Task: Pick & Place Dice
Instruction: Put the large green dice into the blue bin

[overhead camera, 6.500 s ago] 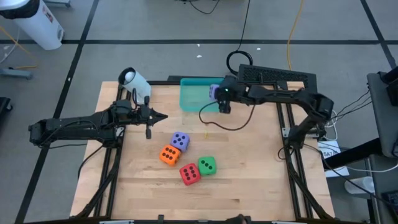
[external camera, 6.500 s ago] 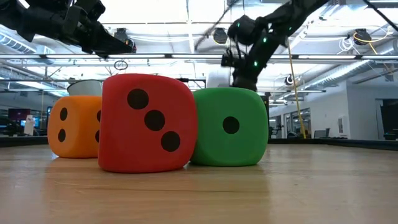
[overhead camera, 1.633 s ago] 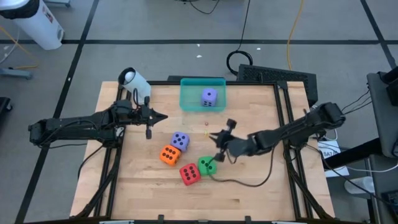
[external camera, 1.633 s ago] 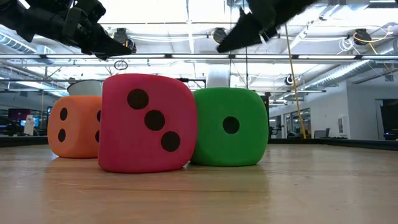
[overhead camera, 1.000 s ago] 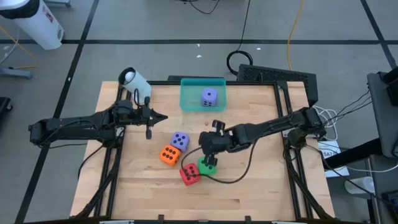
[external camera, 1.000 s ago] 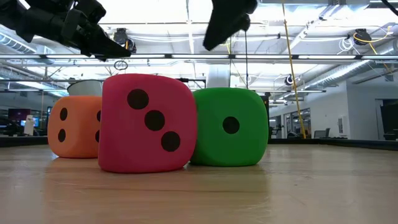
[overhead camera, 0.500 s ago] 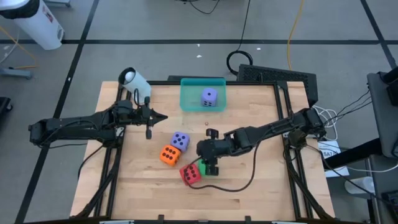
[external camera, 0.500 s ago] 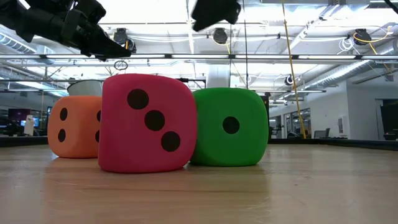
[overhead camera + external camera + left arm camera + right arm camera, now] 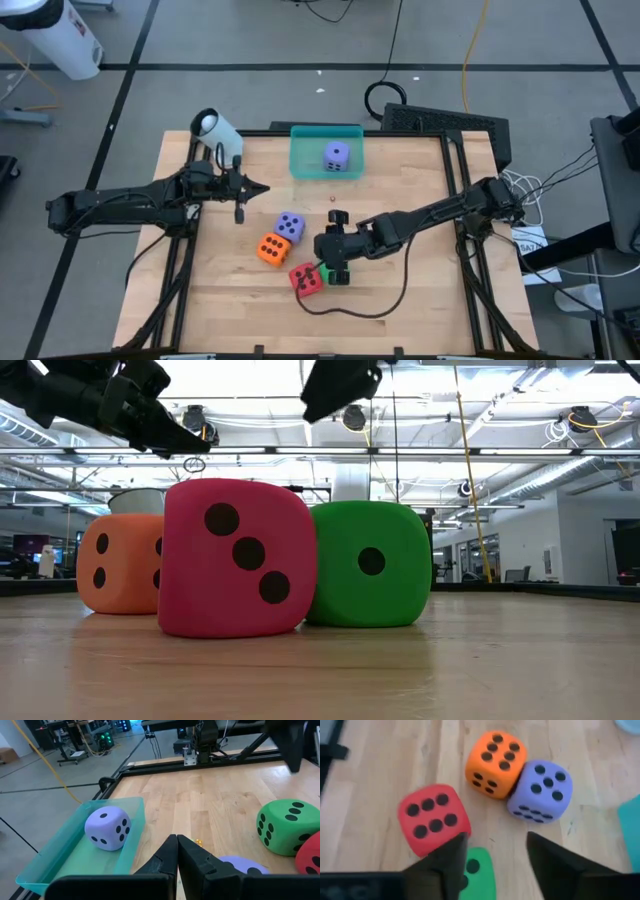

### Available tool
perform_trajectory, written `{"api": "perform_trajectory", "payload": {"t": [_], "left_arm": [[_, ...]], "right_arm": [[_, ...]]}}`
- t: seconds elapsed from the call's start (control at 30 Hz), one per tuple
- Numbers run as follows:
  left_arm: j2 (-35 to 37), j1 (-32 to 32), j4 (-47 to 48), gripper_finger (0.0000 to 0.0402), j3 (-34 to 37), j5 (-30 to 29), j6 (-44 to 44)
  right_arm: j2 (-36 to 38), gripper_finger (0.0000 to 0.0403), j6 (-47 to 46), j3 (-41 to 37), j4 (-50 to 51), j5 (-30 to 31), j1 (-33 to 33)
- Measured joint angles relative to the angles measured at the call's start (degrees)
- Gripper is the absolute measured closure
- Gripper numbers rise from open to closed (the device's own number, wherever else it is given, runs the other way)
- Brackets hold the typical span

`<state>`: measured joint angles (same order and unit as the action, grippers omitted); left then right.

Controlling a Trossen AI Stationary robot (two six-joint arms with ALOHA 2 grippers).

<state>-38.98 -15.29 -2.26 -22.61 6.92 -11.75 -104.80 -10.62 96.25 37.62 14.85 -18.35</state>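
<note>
Four dice show on the table in the right wrist view: red (image 9: pixel 434 817), orange (image 9: pixel 495 760), purple (image 9: pixel 540 790) and green (image 9: pixel 477 872). Another purple die (image 9: pixel 336 155) lies in the teal tray (image 9: pixel 305 160) at the far edge. My right gripper (image 9: pixel 492 855) hangs open above the green die, with one finger on either side of it and well clear of it (image 9: pixel 340 385). The arm hides most of the green die (image 9: pixel 322 272) from above. My left gripper (image 9: pixel 255 188) waits shut at the left, above the table.
The red die (image 9: pixel 235 555) and the green die (image 9: pixel 370 560) stand side by side, touching. The orange die (image 9: pixel 271 248) and the purple die (image 9: pixel 290 226) touch each other just beyond them. A white object (image 9: pixel 215 128) sits at the far left corner. Bare wood lies to the right and near side.
My right gripper has moved toward the table's near left, from beside the teal tray to right over the green die, tipping and rolling a little. Its fingers have drawn closer together. The four dice on the table have stayed where they were; the other purple die now lies in the teal tray.
</note>
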Motion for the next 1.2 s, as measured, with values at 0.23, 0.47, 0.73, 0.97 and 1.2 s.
{"api": "perform_trajectory", "payload": {"t": [0.23, 0.47, 0.73, 0.97, 1.2], "left_arm": [[-0.01, 0.0, 0.0, 0.038, 0.0, -0.01, -0.02], [0.0, 0.01, 0.01, 0.038, 0.0, 0.0, -0.01], [-0.01, 0.02, 0.08, 0.038, 0.0, 0.0, 0.0], [-0.01, 0.02, 0.12, 0.038, 0.0, -0.02, -0.02], [-0.01, 0.01, 0.33, 0.038, -0.01, -0.01, -0.02]], "right_arm": [[-0.55, 0.0031, 6.45, 0.06, -0.05, 0.16, -1.12], [-0.45, 0.0013, 4.86, -0.91, -0.28, -3.28, -1.29], [-0.47, 0.0004, 4.05, -8.91, -5.98, -6.12, -0.5], [-0.47, 0.0003, 5.08, -13.33, -10.01, -8.86, 0.77], [-0.45, 0.0003, 3.39, -15.65, -10.15, -11.88, 1.55]]}}
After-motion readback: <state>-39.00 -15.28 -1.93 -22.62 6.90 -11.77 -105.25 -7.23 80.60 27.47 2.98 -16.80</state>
